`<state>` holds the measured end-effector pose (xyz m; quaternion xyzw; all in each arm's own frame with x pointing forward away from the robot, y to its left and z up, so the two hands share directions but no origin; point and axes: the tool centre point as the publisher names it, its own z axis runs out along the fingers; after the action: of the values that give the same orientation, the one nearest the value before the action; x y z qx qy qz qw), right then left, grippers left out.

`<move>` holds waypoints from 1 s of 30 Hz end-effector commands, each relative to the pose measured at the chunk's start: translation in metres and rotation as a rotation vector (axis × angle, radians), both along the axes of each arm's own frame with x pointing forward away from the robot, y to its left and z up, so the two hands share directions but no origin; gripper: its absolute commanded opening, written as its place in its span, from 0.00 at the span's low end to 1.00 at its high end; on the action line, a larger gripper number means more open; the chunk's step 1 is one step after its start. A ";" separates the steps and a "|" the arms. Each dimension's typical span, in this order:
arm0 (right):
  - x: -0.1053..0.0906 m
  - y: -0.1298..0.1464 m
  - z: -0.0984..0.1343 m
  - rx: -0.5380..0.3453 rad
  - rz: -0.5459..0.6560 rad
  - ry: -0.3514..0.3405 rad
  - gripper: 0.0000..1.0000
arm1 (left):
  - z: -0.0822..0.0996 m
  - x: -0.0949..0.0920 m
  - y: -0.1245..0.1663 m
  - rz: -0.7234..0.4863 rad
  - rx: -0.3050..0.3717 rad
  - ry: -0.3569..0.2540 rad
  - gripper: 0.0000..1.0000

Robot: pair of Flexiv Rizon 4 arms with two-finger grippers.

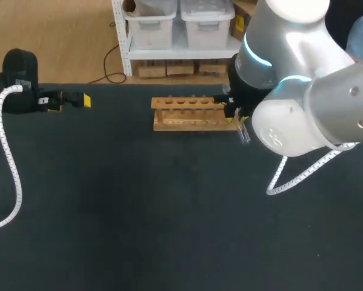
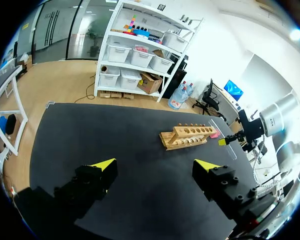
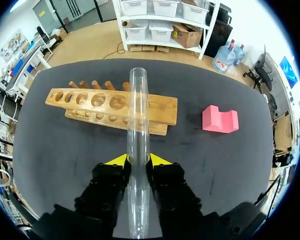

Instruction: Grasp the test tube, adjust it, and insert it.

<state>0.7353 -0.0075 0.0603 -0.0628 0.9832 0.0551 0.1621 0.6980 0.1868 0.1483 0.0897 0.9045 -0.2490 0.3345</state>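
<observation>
The test tube (image 3: 138,125) is clear glass. The right gripper (image 3: 138,160) pinches it between its two yellow fingertips, one on each side. The tube sticks out past the fingers both ways. In the right wrist view its open end shows in front of the wooden rack (image 3: 109,105), over the row of round holes. From above, the tube (image 1: 244,132) hangs just off the right end of the rack (image 1: 190,114), tilted, with the right gripper (image 1: 237,116) close to that end.

The rack sits near the far edge of the table (image 1: 169,212). A pink block (image 3: 220,120) lies beside the rack's right end, apart from it. In the head view the big right arm hides it.

The left gripper (image 2: 155,167) is well apart from the rack, out past its left end and near the far edge too. Its fingers are spread wide and hold nothing. From there the rack (image 2: 187,136), the pink block (image 2: 216,134) and the right gripper (image 2: 224,141) can all be seen ahead.

In front of the rack there is a wide stretch of dark table. A white cable (image 1: 11,170) hangs over it far to the rack's left. Another white cable (image 1: 302,173) loops under the right arm.
</observation>
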 end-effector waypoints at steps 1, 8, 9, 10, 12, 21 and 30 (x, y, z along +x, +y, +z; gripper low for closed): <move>-0.006 -0.002 -0.001 -0.018 -0.002 -0.036 0.00 | 0.000 0.000 0.000 0.001 0.001 0.001 1.00; -0.008 -0.005 -0.005 0.014 -0.013 -0.063 0.00 | 0.000 0.000 0.000 0.001 0.001 0.001 1.00; -0.008 -0.004 -0.005 0.017 -0.013 -0.075 0.00 | 0.000 0.000 0.000 0.001 0.001 0.001 1.00; -0.008 -0.004 -0.006 0.026 -0.014 -0.082 0.00 | 0.000 0.000 0.000 0.001 0.001 0.001 1.00; -0.009 -0.003 -0.007 0.033 -0.017 -0.083 0.00 | 0.000 0.000 0.000 0.001 0.001 0.001 1.00; -0.010 -0.002 -0.012 0.032 -0.008 -0.080 0.00 | 0.000 0.000 0.000 0.001 0.001 0.001 1.00; -0.010 0.000 -0.017 0.003 0.010 -0.054 0.00 | 0.000 0.000 0.000 0.001 0.001 0.001 1.00</move>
<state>0.7229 -0.0097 0.0435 -0.0688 0.9772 0.0578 0.1926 0.6980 0.1868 0.1483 0.0897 0.9045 -0.2490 0.3345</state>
